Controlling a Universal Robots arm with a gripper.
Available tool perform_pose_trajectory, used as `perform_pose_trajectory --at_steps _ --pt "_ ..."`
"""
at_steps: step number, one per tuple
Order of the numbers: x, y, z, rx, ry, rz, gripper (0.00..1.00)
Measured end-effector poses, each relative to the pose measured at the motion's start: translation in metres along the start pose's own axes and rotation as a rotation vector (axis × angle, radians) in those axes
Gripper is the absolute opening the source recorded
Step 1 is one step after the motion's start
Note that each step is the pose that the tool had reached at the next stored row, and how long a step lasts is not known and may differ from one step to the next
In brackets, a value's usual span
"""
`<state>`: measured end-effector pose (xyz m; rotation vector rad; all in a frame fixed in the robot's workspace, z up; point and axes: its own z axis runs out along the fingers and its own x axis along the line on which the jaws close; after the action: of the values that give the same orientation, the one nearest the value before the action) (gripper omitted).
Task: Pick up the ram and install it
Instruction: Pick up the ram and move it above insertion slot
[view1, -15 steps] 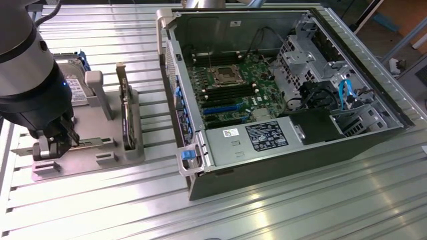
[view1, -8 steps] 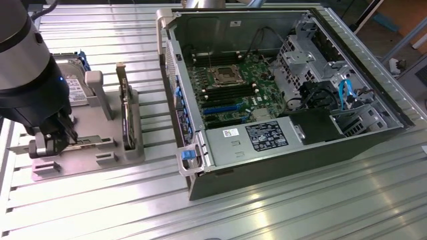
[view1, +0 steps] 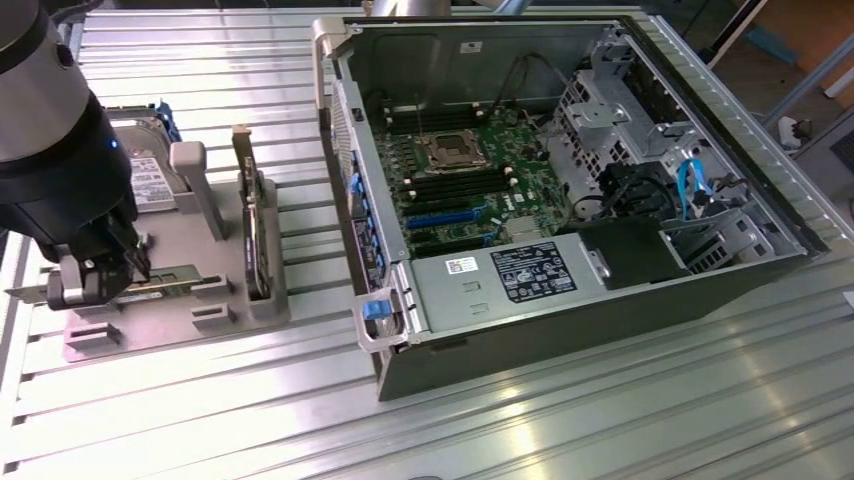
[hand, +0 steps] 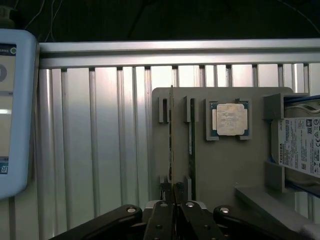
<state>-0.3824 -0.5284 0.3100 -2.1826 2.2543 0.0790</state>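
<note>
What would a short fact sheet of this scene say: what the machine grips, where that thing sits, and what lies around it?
grip: gripper shut on the middle of the ram
ram position: out of its slot, held above the gray holder
on holder: CPU chip, hard drive
nearby: open computer case, at the exterior view's right
installation: not yet done

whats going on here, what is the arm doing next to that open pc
The arm is down at the gray holder. Its end effector is shut on the ram, a thin stick already lifted out of its holder slot. A CPU and a hard drive sit in the same holder. The open PC case lies alongside.
</note>
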Motion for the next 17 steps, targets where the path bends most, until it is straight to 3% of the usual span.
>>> perform_pose_trajectory --at_steps 9,13,14,17 --pt "0.000 0.0004 -0.0102 0.0000 0.0000 0.000 0.12" --pt "-0.001 0.0011 -0.0326 0.0000 0.0000 0.000 0.12" --pt "-0.002 0.0015 -0.0426 -0.0001 0.0001 0.000 0.12" --pt "-0.002 0.0020 -0.0573 0.0000 0.0000 0.000 0.12"
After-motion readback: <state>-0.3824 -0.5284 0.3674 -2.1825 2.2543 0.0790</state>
